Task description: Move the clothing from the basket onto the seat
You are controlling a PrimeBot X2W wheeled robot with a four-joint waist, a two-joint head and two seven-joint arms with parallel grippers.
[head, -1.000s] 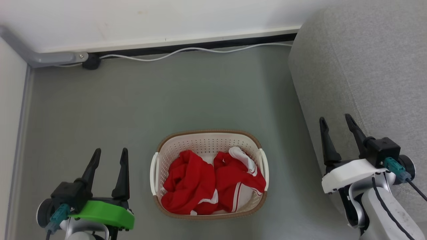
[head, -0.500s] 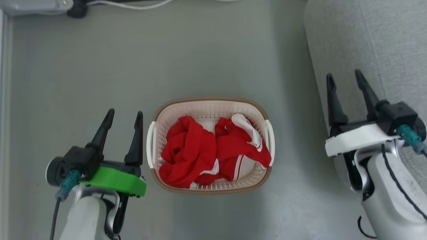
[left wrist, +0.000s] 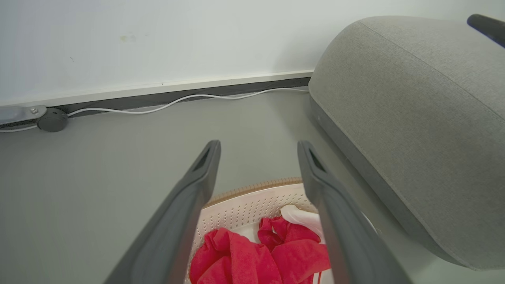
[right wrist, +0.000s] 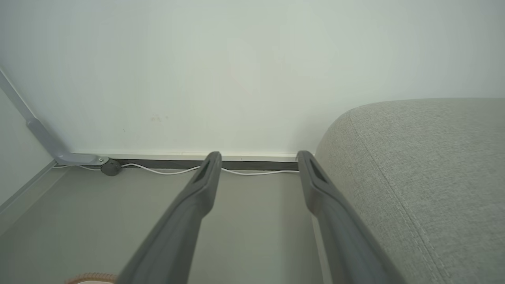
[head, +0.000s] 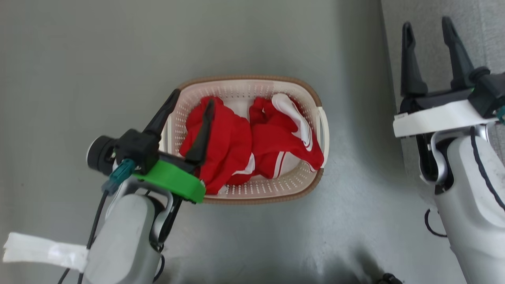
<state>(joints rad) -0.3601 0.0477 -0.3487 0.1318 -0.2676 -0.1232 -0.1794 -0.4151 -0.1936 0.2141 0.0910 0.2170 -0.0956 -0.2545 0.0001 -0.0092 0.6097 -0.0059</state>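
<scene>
The clothing (head: 236, 142), crumpled bright red fabric with white bands, lies in the basket (head: 252, 81) (perforated cream plastic, brown woven-look rim) beside the rounded grey fabric seat (left wrist: 414, 118). The left claw (head: 193, 97), above it, and the right claw (head: 426, 21) both gape empty.

I see my left gripper (head: 193, 97), fingers spread, over the basket's (head: 256, 199) left side and red clothing (head: 236, 146), right gripper (head: 426, 21) likewise spread by the seat (head: 493, 39).
</scene>
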